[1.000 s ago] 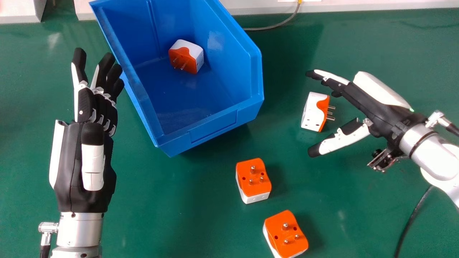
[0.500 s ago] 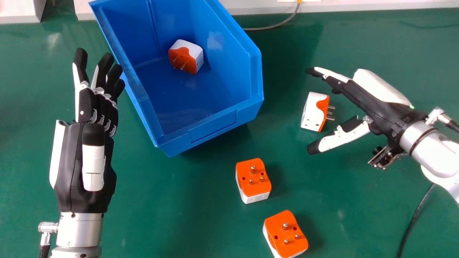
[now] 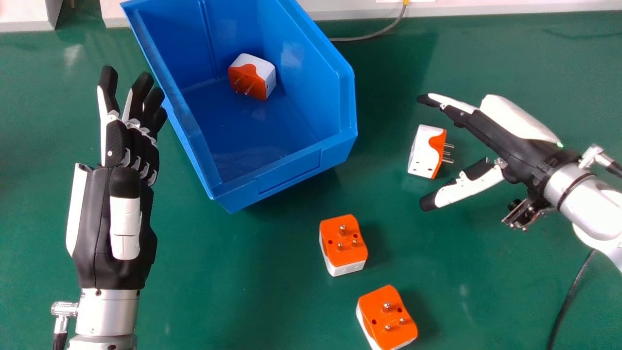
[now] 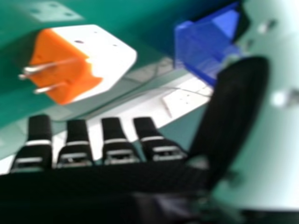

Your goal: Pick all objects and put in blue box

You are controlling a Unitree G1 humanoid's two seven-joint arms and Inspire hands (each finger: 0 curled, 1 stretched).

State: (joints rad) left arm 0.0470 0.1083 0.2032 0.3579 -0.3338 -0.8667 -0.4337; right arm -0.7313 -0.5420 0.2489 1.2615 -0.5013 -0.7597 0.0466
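My right hand [image 3: 510,141] is open above the table at the right, its fingers and thumb spread beside an orange-and-white plug adapter [image 3: 425,151] that it does not hold. In the right hand view, the same adapter [image 4: 100,58] lies beyond the straight fingers of my right hand [image 4: 112,140]. Two more adapters stand pins up, one [image 3: 343,243] near the middle and another [image 3: 387,318] closer to the front edge. The blue box [image 3: 286,170] holds one adapter [image 3: 252,77]. To the box's left, my left hand [image 3: 116,228] is open and empty.
Behind the box and along the back runs a pale ledge [image 3: 486,10] with a thin cable [image 3: 369,36] near it. A black cable [image 3: 573,291] hangs by my right forearm. Green tabletop [image 3: 233,282] spreads between the left hand and the standing adapters.
My right hand has shifted very slightly to the right, still beside the adapter. The left hand and all the adapters look nearly unmoved.
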